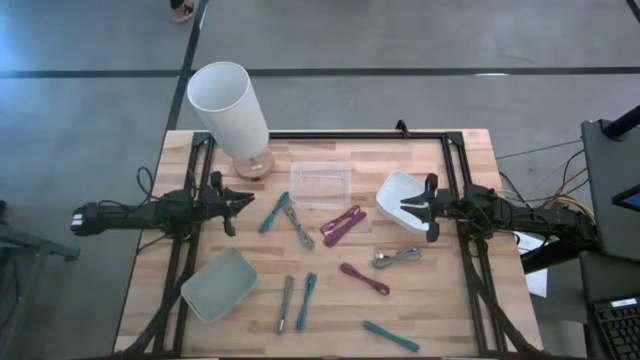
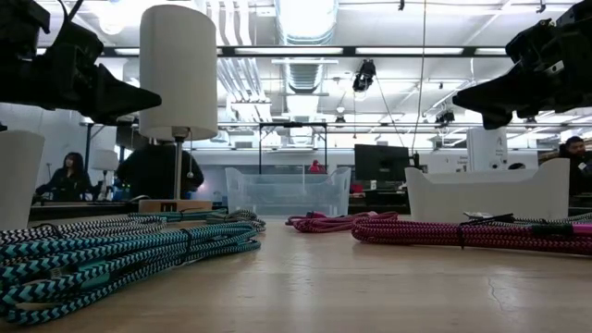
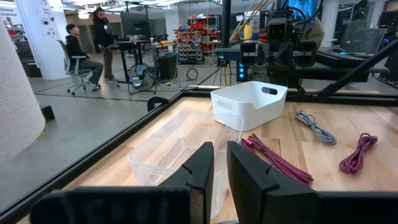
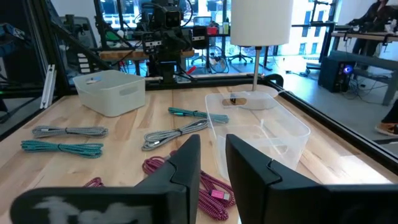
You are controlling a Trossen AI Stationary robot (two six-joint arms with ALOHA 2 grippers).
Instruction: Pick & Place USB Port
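Observation:
Several bundled USB cables lie flat on the wooden table: teal (image 1: 274, 212), grey (image 1: 301, 229) and magenta (image 1: 343, 224) near the middle, with more toward the near edge (image 1: 365, 278). My left gripper (image 1: 246, 207) (image 3: 221, 155) hovers at the table's left, pointing toward the middle. It is open by a narrow gap and holds nothing. My right gripper (image 1: 405, 208) (image 4: 212, 149) hovers at the right by the white bin (image 1: 398, 196), facing the left one. It is also narrowly open and holds nothing. Both hang well above the tabletop in the low view (image 2: 129, 95) (image 2: 467, 95).
A clear plastic bin (image 1: 320, 183) stands at the middle far side. A pale bin (image 1: 218, 284) sits near the left near corner. A lamp with a white shade (image 1: 230, 105) stands on the far left. Black frame rails (image 1: 340, 135) run along the edges. People show in the room beyond.

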